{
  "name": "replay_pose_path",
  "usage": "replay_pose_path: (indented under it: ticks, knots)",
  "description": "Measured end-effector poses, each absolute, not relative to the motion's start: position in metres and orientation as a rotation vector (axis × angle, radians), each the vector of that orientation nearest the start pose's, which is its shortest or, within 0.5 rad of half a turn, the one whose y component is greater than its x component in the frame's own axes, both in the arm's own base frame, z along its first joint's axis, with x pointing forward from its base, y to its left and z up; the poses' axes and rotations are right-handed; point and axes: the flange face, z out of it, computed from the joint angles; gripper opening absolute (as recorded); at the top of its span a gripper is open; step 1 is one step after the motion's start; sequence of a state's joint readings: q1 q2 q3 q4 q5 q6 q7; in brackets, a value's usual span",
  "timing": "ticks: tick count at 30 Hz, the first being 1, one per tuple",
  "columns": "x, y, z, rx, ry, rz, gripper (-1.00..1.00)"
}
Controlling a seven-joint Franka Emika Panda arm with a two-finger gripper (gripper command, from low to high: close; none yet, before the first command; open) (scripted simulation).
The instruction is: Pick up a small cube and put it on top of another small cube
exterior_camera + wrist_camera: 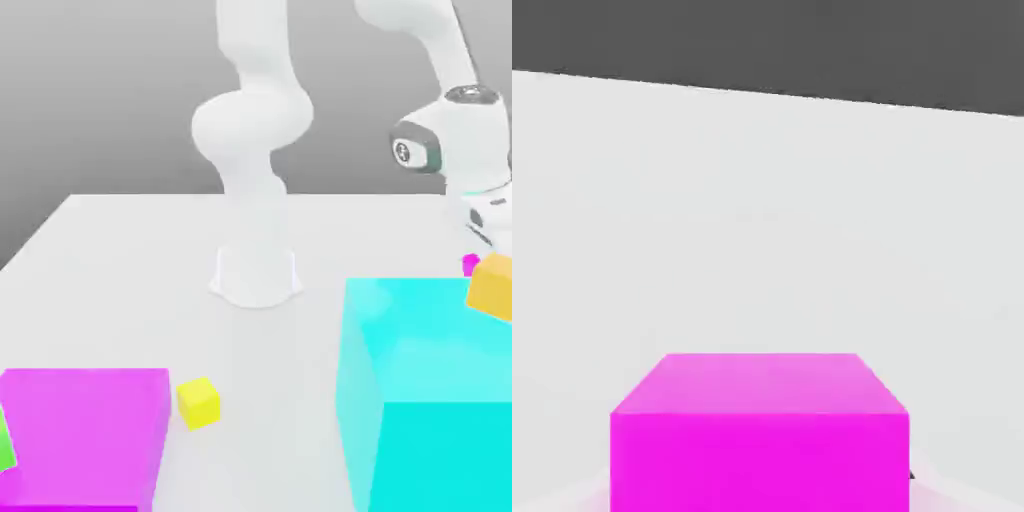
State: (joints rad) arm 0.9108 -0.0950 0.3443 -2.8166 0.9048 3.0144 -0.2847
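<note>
Tool (478, 250) hangs shut on small magenta cube (759, 432), wrist bent down

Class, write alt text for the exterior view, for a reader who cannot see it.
A white robot arm stands on a white table, its hand at the exterior view's right beside a small magenta cube and an orange cube. In front sit a large cyan block, a large magenta block and a small yellow cube.
</note>
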Motion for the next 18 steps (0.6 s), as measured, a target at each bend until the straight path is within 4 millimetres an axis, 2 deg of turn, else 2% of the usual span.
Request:
replay_pose_path:
  ticks: [6, 12, 18]
  knots:
    - [0.199, 0.318, 0.284, -2.666, -0.286, -0.257, -1.00]
    - [0.217, 0.292, 0.312, -2.537, 0.314, -0.246, -1.00]
    - [0.261, 0.238, 0.350, -2.225, 0.956, -0.232, -1.00]
